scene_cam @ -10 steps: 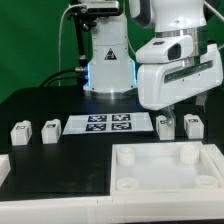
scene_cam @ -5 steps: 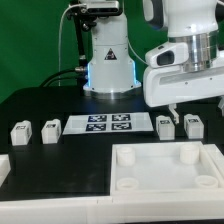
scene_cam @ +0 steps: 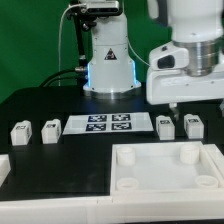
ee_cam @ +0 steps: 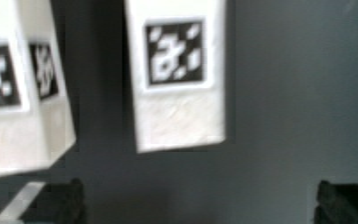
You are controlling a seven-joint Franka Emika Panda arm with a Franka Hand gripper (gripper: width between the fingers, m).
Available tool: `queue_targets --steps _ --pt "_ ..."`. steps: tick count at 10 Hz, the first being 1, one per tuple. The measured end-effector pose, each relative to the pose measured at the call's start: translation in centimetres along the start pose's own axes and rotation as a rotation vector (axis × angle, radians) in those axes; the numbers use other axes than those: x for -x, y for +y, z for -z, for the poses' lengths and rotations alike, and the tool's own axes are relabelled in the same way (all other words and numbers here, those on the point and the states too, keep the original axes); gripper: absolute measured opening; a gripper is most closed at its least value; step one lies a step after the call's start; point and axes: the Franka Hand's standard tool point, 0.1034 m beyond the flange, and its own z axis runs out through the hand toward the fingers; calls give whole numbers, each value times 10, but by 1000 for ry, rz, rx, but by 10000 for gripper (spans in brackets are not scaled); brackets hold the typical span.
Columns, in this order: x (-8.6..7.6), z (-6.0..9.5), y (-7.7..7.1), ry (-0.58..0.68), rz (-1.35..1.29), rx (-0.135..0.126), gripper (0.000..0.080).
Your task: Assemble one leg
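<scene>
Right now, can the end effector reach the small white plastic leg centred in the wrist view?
Likely yes. The open end effector hovers above that small white tagged plastic leg, nothing between them, and a gap separates it from the neighbouring leg.

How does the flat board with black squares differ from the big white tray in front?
The marker board is thin and flat; the tray is thicker, with a raised rim and round sockets. The marker board carries black-and-white tags; the tray shows none. The tray looks larger than the marker board. Both are white, on the black table.
</scene>
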Motion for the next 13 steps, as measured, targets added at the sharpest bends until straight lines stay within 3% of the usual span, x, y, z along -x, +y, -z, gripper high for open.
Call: queue_targets --steps 2,5,7,10,13 --pt "-7 -6 5 -120 -26 6 649" --pt "2 -12 17 -353 -1 22 649" --pt "-5 -14 15 -375 -1 19 649" --pt "10 -21 6 -420 -62 29 649" --pt "18 -35 2 -429 -79 22 649"
